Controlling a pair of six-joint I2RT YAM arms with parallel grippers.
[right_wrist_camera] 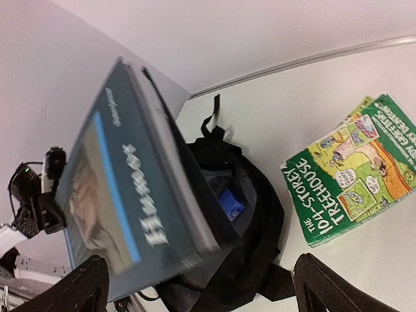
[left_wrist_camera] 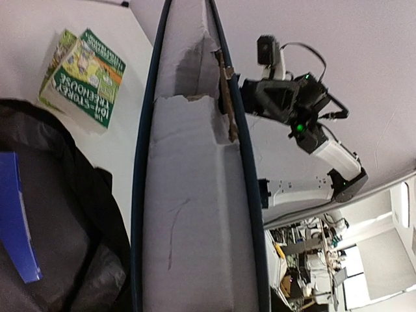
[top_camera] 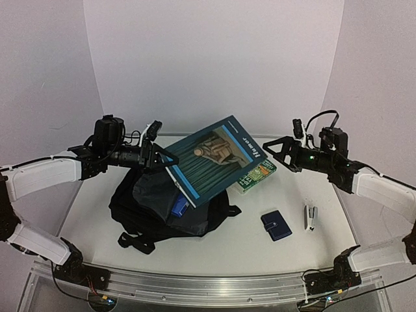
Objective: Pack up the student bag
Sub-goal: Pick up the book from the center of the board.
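Left end effector (top_camera: 155, 156) grips the blue book (top_camera: 218, 159), slanting toward the student bag (top_camera: 146, 211) just below; my right end effector (top_camera: 273, 153) gapes empty.

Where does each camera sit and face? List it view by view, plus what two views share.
Top external: above and behind the arm bases, looking down on the white table; both arms, left tool and right tool show.
Left wrist: on the left arm, facing along the page edge of the large blue hardcover book toward the right arm; own fingers unseen.
Right wrist: on the right arm, facing the black fabric backpack between its open fingers.
Both wrist views share the green paperback book.
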